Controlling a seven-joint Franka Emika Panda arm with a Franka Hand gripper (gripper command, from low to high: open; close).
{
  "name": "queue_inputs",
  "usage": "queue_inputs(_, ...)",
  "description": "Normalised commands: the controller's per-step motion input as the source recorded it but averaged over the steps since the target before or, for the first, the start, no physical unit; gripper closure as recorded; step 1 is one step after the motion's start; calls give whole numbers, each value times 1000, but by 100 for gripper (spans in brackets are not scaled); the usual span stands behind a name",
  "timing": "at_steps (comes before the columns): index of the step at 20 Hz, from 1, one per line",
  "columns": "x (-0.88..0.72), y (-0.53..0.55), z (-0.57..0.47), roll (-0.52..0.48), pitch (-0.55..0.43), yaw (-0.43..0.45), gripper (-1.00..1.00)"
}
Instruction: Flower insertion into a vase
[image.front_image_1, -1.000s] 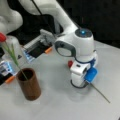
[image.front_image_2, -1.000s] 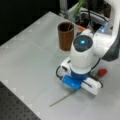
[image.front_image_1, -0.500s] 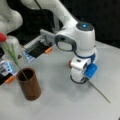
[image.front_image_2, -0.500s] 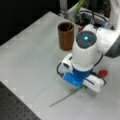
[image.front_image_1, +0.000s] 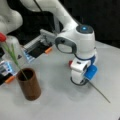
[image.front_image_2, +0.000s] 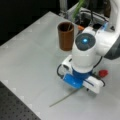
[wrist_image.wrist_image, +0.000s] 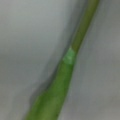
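On the pale grey table (image.front_image_1: 50, 100), at a front view's lower left, stands the vase (image.front_image_1: 29, 87): a plain dark-brown cylinder, matte, with a wide round mouth. One flower (image.front_image_1: 10, 53) already leans in it, thin green stem, narrow leaves, red bud at the left edge of that view; in a front view the vase (image.front_image_2: 66, 35) sits near the top, and there only a pale stem end shows inside the mouth.

A second flower lies flat on the table beside the vase's open side, well apart from it. Its stem (image.front_image_1: 99, 92) is thin and straight, running out from under the arm; its red head (image.front_image_2: 103, 73) pokes out on the far side of the wrist.

Gripper (image.front_image_1: 79, 80): white, rounded casing with a blue block, lowered onto this stem's middle, fingers mostly hidden by the wrist body in both front views, so how wide the claw is cannot be told, but it is open, not gripping.

Wrist view: only the green stem (wrist_image.wrist_image: 65, 75), smooth, with a paler joint, against blurred grey; no fingers visible.
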Motion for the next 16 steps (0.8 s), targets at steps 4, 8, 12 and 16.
queue_inputs(4, 280, 79, -123, -164, -6, 6, -100)
queue_inputs(8, 248, 77, -38, -190, 14, 14, -100)
queue_inputs(12, 210, 81, -10, -214, 22, 20, 100)
queue_inputs(16, 227, 75, -68, -221, 7, 20, 100)
